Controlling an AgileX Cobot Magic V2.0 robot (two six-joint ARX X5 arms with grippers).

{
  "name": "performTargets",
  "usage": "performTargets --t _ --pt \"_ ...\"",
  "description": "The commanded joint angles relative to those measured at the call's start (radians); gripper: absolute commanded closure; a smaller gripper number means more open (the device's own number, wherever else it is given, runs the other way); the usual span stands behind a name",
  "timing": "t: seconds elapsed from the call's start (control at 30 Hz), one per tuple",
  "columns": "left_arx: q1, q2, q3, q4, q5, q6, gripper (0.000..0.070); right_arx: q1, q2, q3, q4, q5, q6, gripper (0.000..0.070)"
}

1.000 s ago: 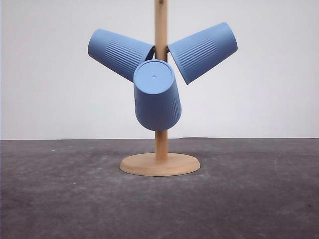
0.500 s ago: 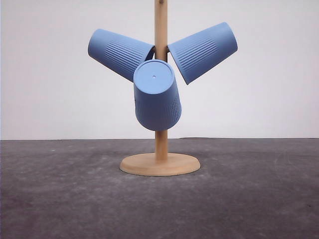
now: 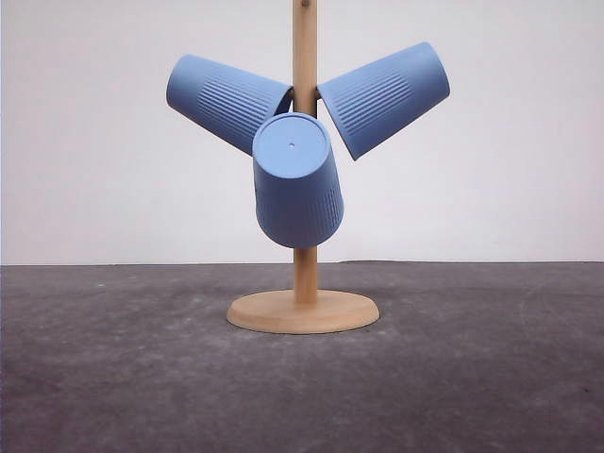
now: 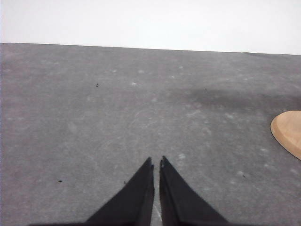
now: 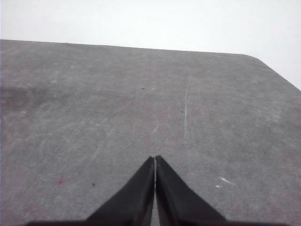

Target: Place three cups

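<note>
both sets of jaws are closed on nothing, the left gripper and right gripper low over the grey bench. the three cups hang on the wooden stand at centre frame. judged: nothing is started; next, open and reach for a cup.

Dark grey table, matte, scuffed with pale flecks and faint scratches; one rounded corner visible in the right wrist view; set against a plain white wall. Directly on it, a round wooden base of an upright peg stand; bare grey surface on either side of that base.
</note>
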Motion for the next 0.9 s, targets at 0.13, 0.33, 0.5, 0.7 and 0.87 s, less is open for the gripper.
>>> performTargets --t 0.13,0.33,0.5,0.7,0.87 --pt "0.0 -0.001 -0.014 0.01 -0.002 0.002 0.07 0.003 0.0 -0.002 0.006 0.001 -0.004 0.07" --pt "0.0 -0.001 -0.014 0.01 -0.002 0.002 0.07 0.003 0.0 -0.002 0.006 0.0 -0.004 0.07" --pt "0.0 -0.001 -0.014 0.01 -0.002 0.002 0.07 0.003 0.0 -0.002 0.006 0.0 -0.004 0.07" --pt "0.0 -0.001 -0.014 0.01 -0.002 0.002 0.07 0.003 0.0 -0.002 0.006 0.001 -0.004 0.07" --pt "0.0 -0.001 -0.014 0.01 -0.002 0.002 0.07 0.003 0.0 -0.002 0.006 0.0 -0.004 0.07"
